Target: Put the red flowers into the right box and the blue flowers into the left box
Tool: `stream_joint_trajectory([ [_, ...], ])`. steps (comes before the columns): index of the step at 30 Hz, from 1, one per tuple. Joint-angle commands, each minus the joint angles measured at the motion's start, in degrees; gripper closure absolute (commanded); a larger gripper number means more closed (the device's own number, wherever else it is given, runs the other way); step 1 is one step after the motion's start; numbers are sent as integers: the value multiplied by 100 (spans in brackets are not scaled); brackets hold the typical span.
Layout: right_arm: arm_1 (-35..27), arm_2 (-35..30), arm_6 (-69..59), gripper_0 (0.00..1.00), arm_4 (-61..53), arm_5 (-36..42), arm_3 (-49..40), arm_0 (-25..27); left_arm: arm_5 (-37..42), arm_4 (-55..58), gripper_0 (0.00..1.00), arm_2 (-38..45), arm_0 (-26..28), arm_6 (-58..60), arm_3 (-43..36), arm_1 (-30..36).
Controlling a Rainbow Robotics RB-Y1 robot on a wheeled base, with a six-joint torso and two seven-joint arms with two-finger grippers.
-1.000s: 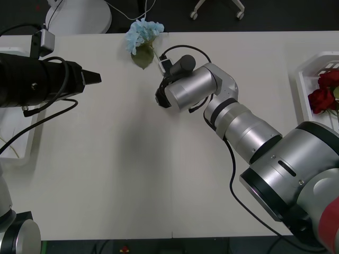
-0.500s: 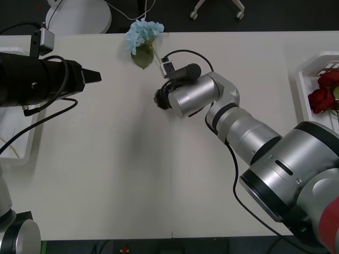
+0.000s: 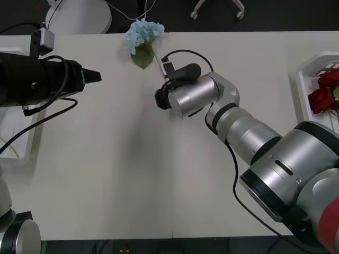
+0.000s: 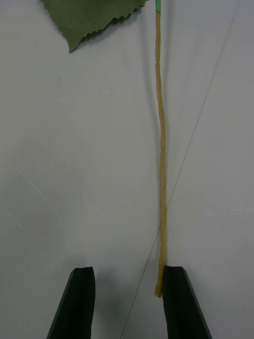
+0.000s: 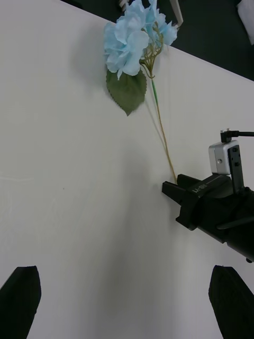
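Straddling one blue flower (image 3: pixel 143 35) stem tip: right end effector (image 4: pixel 126 296), partly open; perhaps touching.

right hand (image 4: pixel 127 302) partly open | stem (image 4: pixel 160 175) end between fingers | leaf (image 4: pixel 90 18)

The surface (image 3: pixel 122 174) is plain off-white and takes up most of the frame. One of the blue flowers (image 3: pixel 143 33) lies flat at its upper centre edge (a broad green leaf (image 3: pixel 143 58) beside the bloom). The right box (image 3: pixel 303 90) sits at the right edge, the left box (image 3: pixel 24 151) at the left edge.
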Motion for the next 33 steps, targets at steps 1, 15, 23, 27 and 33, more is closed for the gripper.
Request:
stream_joint_trajectory([
  [1,195,56,-166,68,-59,-66,-49,-323,-90,17,9,-11,103,-51,-240,220],
  [15,107,65,-166,100,-112,752,224,-323,-99,25,8,-11,103,-95,-196,237],
  [23,-253,65,-51,100,-850,2237,224,-323,-178,17,8,-46,164,-95,-196,237],
  [27,-614,65,45,100,-1237,3582,215,-323,-363,69,8,-108,279,-121,-187,255],
  [33,-1255,92,221,100,-1553,5067,215,-296,-363,140,8,-117,279,-139,-196,299],
])
